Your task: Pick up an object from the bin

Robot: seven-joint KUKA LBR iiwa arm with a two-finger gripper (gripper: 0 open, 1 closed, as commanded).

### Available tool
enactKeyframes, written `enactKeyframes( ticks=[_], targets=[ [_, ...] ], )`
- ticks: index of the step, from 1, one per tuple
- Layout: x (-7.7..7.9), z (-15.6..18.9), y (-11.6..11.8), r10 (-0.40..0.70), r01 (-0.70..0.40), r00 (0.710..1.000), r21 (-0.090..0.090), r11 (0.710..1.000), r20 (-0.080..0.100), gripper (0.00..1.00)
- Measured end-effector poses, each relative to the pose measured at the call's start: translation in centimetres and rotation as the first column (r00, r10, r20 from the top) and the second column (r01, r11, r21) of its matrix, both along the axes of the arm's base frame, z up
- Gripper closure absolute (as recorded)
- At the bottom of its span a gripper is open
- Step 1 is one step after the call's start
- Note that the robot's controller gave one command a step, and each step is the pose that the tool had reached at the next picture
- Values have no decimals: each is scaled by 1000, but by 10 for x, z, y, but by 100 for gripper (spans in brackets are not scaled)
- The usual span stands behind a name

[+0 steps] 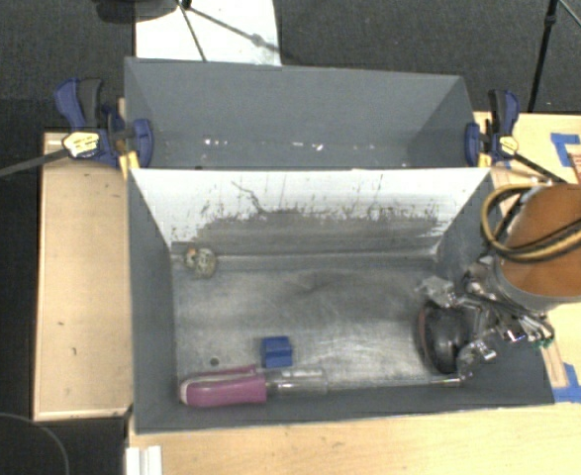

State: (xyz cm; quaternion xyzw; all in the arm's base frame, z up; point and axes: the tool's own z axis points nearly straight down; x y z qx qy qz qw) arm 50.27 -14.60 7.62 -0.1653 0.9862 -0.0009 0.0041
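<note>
Gripper (465,336) low in bin's (320,305) front right corner, beside dark rounded thing (435,340). Grip state: cannot tell. Centre over it, keep clear of wall, then close.

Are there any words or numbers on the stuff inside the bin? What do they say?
None that can be read.
The purple-handled screwdriver, the blue block, the small round grey thing and the dark rounded thing beside the gripper show no words, numbers or signs that I can make out.
</note>
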Motion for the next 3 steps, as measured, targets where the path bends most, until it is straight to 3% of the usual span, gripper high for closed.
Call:
enactKeyframes(
  ticks=[1,2,3],
  targets=[
    [1,1,0,1,-1,1000,0,1000,2,100],
    [7,121,6,122,-122,993,-2,993,1,100],
    [1,234,2,120,-120,993,-4,993,2,100]
  ],
)
